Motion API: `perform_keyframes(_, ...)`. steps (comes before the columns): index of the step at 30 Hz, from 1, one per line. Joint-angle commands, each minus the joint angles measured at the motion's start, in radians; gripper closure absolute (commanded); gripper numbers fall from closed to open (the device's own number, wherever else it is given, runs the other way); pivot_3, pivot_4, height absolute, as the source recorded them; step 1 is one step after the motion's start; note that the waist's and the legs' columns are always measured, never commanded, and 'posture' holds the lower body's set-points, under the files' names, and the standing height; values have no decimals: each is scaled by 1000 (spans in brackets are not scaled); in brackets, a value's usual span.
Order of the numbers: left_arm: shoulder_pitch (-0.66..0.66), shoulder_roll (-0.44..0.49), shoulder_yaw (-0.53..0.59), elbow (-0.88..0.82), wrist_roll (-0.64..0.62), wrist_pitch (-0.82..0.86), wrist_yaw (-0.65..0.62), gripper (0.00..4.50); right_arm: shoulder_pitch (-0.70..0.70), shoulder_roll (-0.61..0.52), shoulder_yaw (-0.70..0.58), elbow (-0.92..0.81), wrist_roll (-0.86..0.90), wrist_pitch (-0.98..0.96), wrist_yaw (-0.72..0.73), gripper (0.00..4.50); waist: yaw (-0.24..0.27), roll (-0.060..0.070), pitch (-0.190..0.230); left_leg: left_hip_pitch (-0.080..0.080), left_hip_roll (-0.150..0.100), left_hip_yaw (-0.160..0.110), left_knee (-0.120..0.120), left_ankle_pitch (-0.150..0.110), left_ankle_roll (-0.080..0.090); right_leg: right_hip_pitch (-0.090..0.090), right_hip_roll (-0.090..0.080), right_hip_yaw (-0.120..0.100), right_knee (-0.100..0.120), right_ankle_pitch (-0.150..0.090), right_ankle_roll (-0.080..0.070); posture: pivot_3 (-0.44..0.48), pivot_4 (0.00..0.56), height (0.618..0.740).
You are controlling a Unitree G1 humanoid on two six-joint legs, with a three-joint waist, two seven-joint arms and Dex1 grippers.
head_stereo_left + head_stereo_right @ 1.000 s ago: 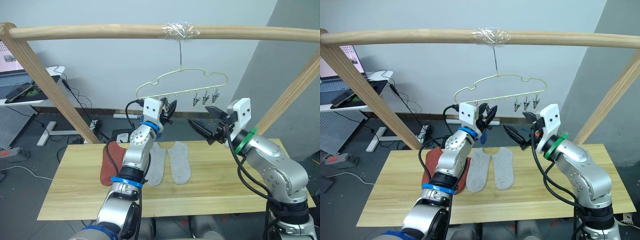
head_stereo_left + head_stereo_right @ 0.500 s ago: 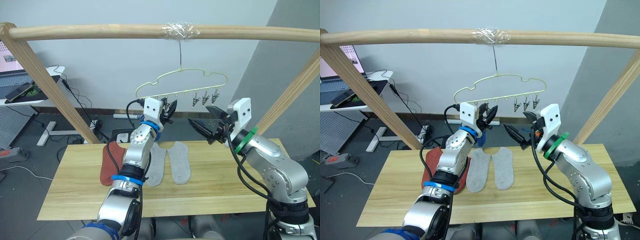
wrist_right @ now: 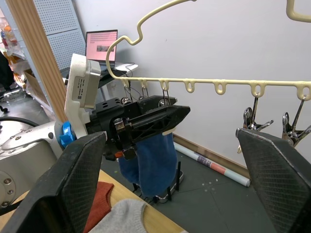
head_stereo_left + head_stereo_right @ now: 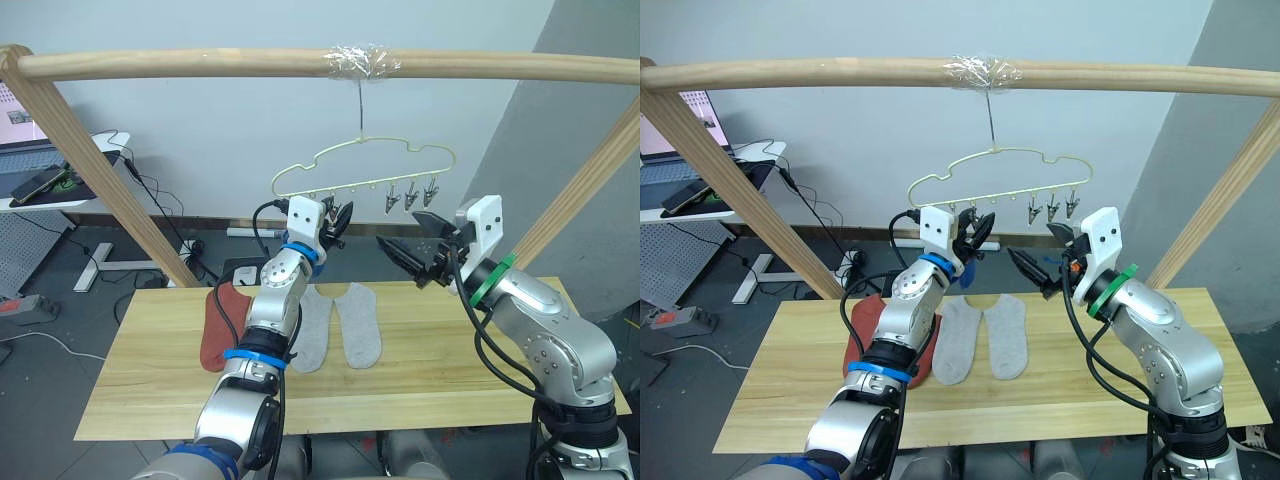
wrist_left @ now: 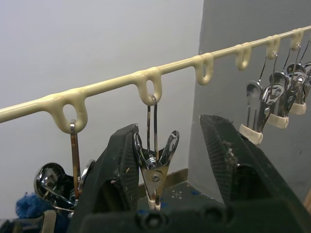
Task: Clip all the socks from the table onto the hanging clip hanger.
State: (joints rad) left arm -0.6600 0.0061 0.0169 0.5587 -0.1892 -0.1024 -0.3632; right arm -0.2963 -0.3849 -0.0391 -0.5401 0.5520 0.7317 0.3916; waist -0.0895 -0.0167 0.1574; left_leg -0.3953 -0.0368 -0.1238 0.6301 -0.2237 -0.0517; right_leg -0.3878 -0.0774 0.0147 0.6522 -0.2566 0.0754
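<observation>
- Overhead, from the left eye view, we see the clip hanger hooked on a taped spot of a wooden pole, with three bare clips bunched toward its right end. Our left gripper is raised just under the hanger's left half; our right gripper hangs below the bare clips, its fingers spread apart and empty.
- On the table lie two grey socks side by side and a rust-red sock partly hidden behind our left arm. A slanted post of the frame crosses the left background, where a desk with a laptop stands.
- Next, in the left wrist view, our left fingers stand apart on either side of one metal clip hanging from a loop of the hanger bar; whether they touch it we cannot tell. A bit of blue fabric shows at the lower corner.
- Finally, in the right wrist view, a blue sock hangs below our left gripper, with the hanger bar running across above it and the two wide right fingers framing the scene.
</observation>
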Motion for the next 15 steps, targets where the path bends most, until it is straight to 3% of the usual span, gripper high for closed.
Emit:
perform_keyframes(1, -29, 3, 8, -12, 2, -23, -5, 3144, -23, -1, -19, -27, 17, -12, 0, 0, 0, 0, 0, 0, 0, 0, 0, 0, 0, 0, 0, 0, 0, 0, 0, -182, 124, 740)
perform_keyframes(3, -28, 3, 9, -11, 1, -21, -6, 3764, -23, -2, -20, -26, 17, -12, 1, 0, 0, 0, 0, 0, 0, 0, 0, 0, 0, 0, 0, 0, 0, 0, 0, -182, 124, 740)
perform_keyframes(8, -30, 1, 16, -11, -2, -17, -8, 4413, -25, -1, -20, -24, 17, -11, 0, 0, 0, 0, 0, 0, 0, 0, 0, 0, 0, 0, 0, 0, 0, 0, 0, -181, 126, 740)
perform_keyframes(13, -28, 5, 23, -21, -10, -2, -10, 4444, -18, -9, -1, -12, -2, -5, 1, 0, 0, 0, 0, 0, 0, 0, 0, 0, 0, 0, 0, 0, 0, 0, 0, -179, 127, 740)
perform_keyframes(15, -22, 16, 37, -50, -41, 51, -29, 4444, -4, -38, 72, 28, -78, 4, -7, 0, 0, 0, 0, 0, 0, 0, 0, 0, 0, 0, 0, 0, 0, 0, 0, -175, 129, 740)
